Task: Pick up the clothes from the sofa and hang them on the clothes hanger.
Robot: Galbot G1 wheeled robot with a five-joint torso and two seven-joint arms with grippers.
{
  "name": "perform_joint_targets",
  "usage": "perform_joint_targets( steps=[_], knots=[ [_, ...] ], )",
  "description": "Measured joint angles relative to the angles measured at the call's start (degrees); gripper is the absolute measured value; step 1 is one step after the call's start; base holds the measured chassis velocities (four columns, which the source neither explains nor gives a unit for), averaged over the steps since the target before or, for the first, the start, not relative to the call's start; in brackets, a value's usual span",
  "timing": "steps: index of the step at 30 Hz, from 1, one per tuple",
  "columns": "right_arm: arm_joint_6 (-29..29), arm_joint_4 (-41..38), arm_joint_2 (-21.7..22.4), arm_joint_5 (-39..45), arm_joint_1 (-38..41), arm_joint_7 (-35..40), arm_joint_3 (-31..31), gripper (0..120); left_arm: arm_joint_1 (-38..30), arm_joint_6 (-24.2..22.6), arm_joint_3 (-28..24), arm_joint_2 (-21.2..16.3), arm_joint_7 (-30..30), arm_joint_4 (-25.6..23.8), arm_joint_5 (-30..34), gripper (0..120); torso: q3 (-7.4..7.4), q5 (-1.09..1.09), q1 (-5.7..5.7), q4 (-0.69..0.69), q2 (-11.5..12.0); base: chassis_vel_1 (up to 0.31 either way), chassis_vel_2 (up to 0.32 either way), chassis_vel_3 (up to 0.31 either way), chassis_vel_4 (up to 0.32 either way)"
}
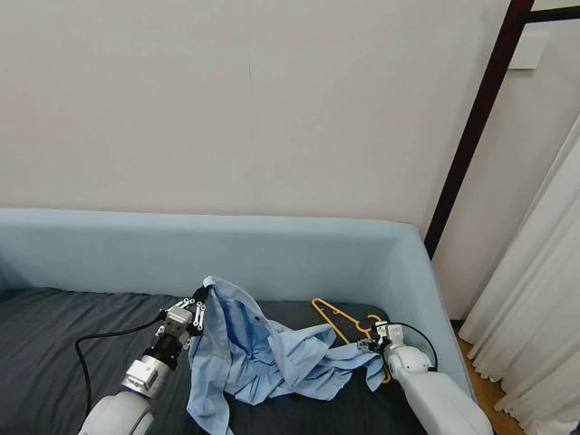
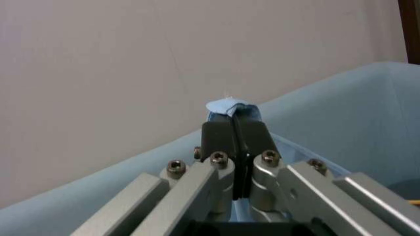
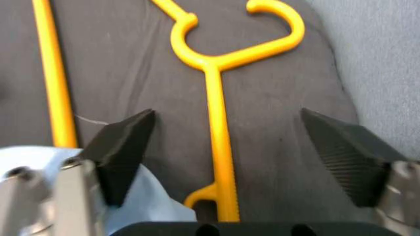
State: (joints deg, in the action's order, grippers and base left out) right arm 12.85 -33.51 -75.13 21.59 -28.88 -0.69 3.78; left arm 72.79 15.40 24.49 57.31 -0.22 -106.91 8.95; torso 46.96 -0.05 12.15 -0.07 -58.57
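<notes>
Your left gripper [image 1: 200, 299], low and left of centre, was clamped on the blue shirt [image 1: 263, 358], which draped onto the sofa [image 1: 272, 245]. Your right gripper [image 3: 231, 147], lower right, stood open astride the orange hanger [image 3: 213, 98], whose long bar ran straight between its jaws.

The arms [image 1: 116, 415] are pale grey, with a black cable [image 1: 82, 355] on the left; the left gripper [image 2: 234, 129] has silver links [image 2: 177, 196], hex screws [image 2: 219, 158] and black pads [image 2: 217, 138], the right gripper [image 3: 226, 118] black ribbed wedges.
</notes>
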Motion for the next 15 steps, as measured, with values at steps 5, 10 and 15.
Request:
perform_joint_targets(
  steps=[5, 10, 15],
  knots=[
    [0.0, 1.0, -0.2, -3.1, 0.0, -0.7, 0.2, 60, -0.2, 0.0, -0.3, 0.0, -0.1, 0.0, 0.0, 0, 0.0, 0.0, 0.0, 0.0, 0.0, 0.0, 0.0, 0.0, 0.0],
    [0.5, 0.6, -0.1, -4.1, -0.3, -1.1, 0.2, 42, -0.3, 0.0, -0.5, 0.2, -0.2, 0.2, 0.0, 0, -0.01, 0.01, 0.0, 0.01, 0.0, 0.0, 0.0, 0.0, 0.0],
    [0.8, 0.4, 0.0, -4.7, -0.5, -1.5, 0.1, 25, -0.4, 0.0, -0.6, 0.5, -0.2, 0.3, 0.0, 0, -0.01, 0.01, 0.0, 0.01, 0.0, 0.0, 0.0, 0.0, 0.0]
  ],
)
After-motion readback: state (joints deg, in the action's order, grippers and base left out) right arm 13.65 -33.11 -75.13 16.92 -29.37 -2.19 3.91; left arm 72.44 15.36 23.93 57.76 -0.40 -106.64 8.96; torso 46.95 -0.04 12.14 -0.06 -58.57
